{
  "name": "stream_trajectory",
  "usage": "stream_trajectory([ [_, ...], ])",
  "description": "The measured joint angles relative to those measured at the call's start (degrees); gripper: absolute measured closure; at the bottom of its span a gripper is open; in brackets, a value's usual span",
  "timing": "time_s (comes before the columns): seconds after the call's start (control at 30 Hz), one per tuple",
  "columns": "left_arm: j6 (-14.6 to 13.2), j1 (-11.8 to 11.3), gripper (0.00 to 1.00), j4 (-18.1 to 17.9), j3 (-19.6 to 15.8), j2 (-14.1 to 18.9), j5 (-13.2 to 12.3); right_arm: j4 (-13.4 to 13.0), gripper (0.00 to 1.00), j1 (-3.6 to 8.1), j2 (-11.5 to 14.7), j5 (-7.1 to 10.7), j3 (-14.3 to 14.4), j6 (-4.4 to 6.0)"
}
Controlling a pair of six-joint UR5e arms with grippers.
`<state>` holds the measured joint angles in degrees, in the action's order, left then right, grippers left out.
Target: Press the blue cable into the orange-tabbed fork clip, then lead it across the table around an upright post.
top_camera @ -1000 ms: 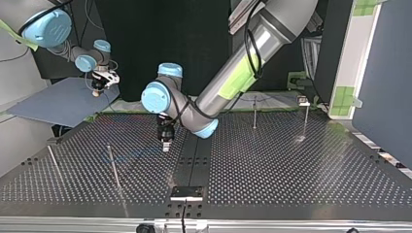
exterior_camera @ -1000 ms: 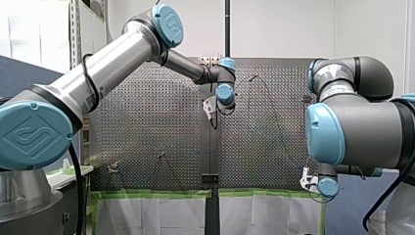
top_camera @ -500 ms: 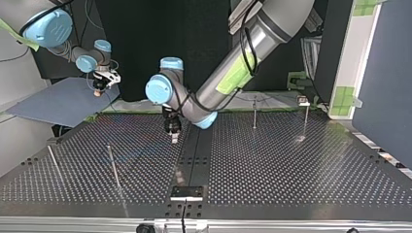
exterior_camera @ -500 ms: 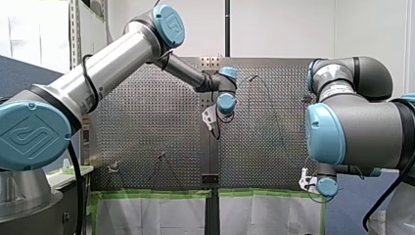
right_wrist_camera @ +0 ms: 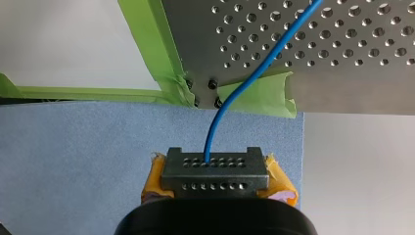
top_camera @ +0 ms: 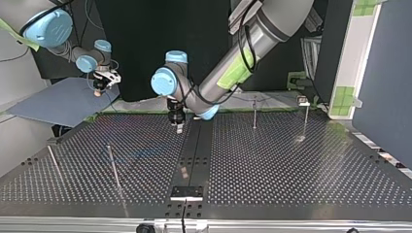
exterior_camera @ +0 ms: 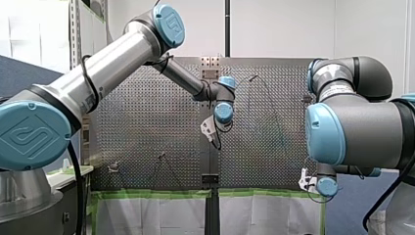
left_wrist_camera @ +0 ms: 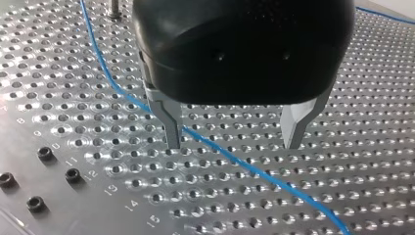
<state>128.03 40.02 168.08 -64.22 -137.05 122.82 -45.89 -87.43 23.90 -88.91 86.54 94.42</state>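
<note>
The blue cable (left_wrist_camera: 254, 172) lies on the perforated table (left_wrist_camera: 342, 161) and runs slantwise below my left gripper (left_wrist_camera: 234, 144), which hangs just above it, open, metal fingers (left_wrist_camera: 171, 127) on either side and nothing held. In the top view this gripper (top_camera: 179, 127) is near the table's far middle. My right gripper (right_wrist_camera: 215, 164) is shut on a grey perforated block that the blue cable runs into, yellow pads on either side, off the table's corner over a blue sheet (right_wrist_camera: 73, 147). It shows at the top view's left (top_camera: 99, 90). I cannot see the orange-tabbed clip.
Thin upright posts stand on the table (top_camera: 291, 170): two at the far right (top_camera: 254, 114) (top_camera: 306, 116), two at the near left (top_camera: 114, 167) (top_camera: 53, 162). A black plate (top_camera: 186, 192) sits at the near middle. Green tape (right_wrist_camera: 151, 44) lines the table's edge.
My left gripper has moved up and to the right in the top view, away from that camera, still open. My right arm has stayed where it was.
</note>
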Motion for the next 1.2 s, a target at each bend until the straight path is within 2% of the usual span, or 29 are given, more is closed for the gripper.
stream_trajectory([
  [0.13, 1.8, 0.5, 0.0, 2.0, -0.1, 0.1, 0.8, 0.0, 1.0, 0.02, 0.0, 0.03, 0.0, 0.05],
  [0.23, 2.0, 0.9, 0.0, 3.2, -0.1, 0.4, 1.1, 0.0, 1.0, 0.13, 0.0, 0.07, 0.0, 0.08],
  [0.53, -2.1, 5.2, 0.0, 3.8, 0.2, 4.6, 5.3, 0.0, 1.0, 0.26, 0.0, 0.4, 0.0, 0.15],
  [0.67, -4.4, 7.5, 0.0, 4.9, 1.5, 6.9, 7.0, -0.2, 1.0, 0.28, 0.0, 0.56, 0.0, 0.16],
  [0.87, -7.4, 9.7, 0.0, 7.7, 4.4, 9.9, 5.2, -0.1, 1.0, 0.28, 0.0, 0.76, -0.2, 0.25],
  [1.2, -12.0, 9.5, 0.0, 12.3, 8.9, 14.5, 0.8, 0.0, 1.0, 0.18, 0.0, 1.09, -0.2, 0.42],
])
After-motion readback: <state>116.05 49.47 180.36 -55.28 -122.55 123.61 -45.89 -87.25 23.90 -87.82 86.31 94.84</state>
